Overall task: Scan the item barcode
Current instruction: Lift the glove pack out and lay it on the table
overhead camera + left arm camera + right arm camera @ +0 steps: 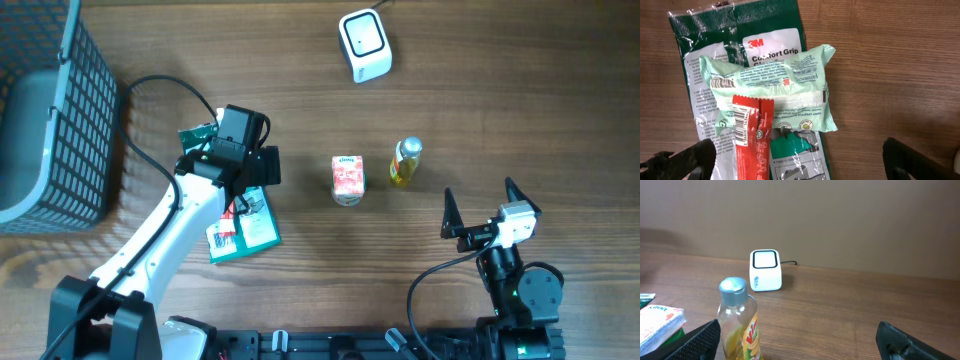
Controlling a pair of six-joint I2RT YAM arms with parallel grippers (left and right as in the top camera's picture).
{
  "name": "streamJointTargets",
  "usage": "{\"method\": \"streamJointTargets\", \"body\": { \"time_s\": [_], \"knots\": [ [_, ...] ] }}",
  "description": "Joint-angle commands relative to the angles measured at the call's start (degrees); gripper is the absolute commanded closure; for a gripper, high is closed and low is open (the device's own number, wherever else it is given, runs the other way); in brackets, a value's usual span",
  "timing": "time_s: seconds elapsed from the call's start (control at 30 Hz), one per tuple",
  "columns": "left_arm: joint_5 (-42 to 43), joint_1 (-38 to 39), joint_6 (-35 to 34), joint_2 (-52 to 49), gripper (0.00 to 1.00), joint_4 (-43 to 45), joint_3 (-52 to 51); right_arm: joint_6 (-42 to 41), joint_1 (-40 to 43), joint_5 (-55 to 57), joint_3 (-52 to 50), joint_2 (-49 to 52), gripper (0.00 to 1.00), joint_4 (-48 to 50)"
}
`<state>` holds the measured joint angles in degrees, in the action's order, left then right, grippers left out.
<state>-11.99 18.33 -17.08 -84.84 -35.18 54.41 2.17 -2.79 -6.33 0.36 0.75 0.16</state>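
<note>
- Fingers first: my left fingers (690, 160) stand wide with nothing gripped, hanging over a pile of packets on the left half of the bench (500, 90).
- At the bottom of that pile, a dark green 3M packet (767, 35) lies flat on the wood.
- A pale green wrapped pack (775, 82) lies across it, touching.
- A red sachet (752, 135) lies over that pack's edge, its barcode face up and plain in my left wrist view.
- My right fingers (448, 212) are wide too and empty, at the near right, touching none of the items.
- Mid-bench there's a small red-and-white carton (347, 180), and just to its right an upright bottle (405, 165) with a silver cap.
- The white scanner (363, 45) sits at the far side, well apart from the pile.
- A grey basket (50, 120) sits at the far left edge.
</note>
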Motion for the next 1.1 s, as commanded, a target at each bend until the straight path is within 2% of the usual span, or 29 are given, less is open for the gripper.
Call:
{"method": "streamJointTargets", "body": {
  "time_s": [0.0, 0.23, 0.47, 0.5, 0.53, 0.6, 0.63, 0.8, 0.93, 1.0, 1.07],
  "knots": [
    [3.9, -3.1, -4.6, 1.0, 0.00, 1.3, 0.9, -0.8, 0.5, 0.5, -0.1, -0.5, 0.00, 0.2],
    [4.3, -14.9, -4.6, 2.7, 0.00, 1.5, 4.6, -0.8, 0.5, 0.5, -0.1, -0.5, 0.00, 0.2],
    [4.2, -24.9, -6.8, 2.5, 0.00, -4.3, 4.6, -0.8, 0.5, 0.5, -0.1, -0.5, 0.00, 0.2],
    [4.2, -25.6, -6.8, 2.2, 0.04, -4.6, 4.4, -0.8, 0.5, 0.5, -0.1, -0.5, 0.00, 0.2],
    [4.2, -25.9, -6.8, 2.0, 0.19, -4.5, 3.9, -0.8, 0.5, 0.5, -0.1, -0.5, 0.00, 0.2],
    [3.7, -26.0, -6.8, 0.9, 0.74, -4.0, 2.0, -0.8, 0.5, 0.5, -0.1, -0.5, 0.00, 0.2],
    [3.4, -26.0, -7.1, 0.2, 0.86, -3.6, 0.9, -0.8, 0.5, 0.5, -0.1, -0.5, 0.00, 0.2],
    [3.0, -26.0, -7.4, -5.5, 0.88, 2.4, -5.3, -0.8, 0.5, 0.5, -0.1, -0.5, 0.00, 0.2],
    [3.1, -25.9, -7.4, -10.0, 0.87, 3.6, -6.0, -0.8, 0.5, 0.5, -0.1, -0.5, 0.00, 0.2],
    [6.3, -25.9, -7.4, -11.5, 0.87, 4.9, -6.0, -0.8, 0.5, 0.5, -0.1, -0.5, 0.00, 0.2],
    [14.4, -25.8, -4.2, -11.8, 0.82, 6.9, -6.0, -0.8, 0.5, 0.5, -0.1, -0.5, 0.00, 0.2]
  ]
}}
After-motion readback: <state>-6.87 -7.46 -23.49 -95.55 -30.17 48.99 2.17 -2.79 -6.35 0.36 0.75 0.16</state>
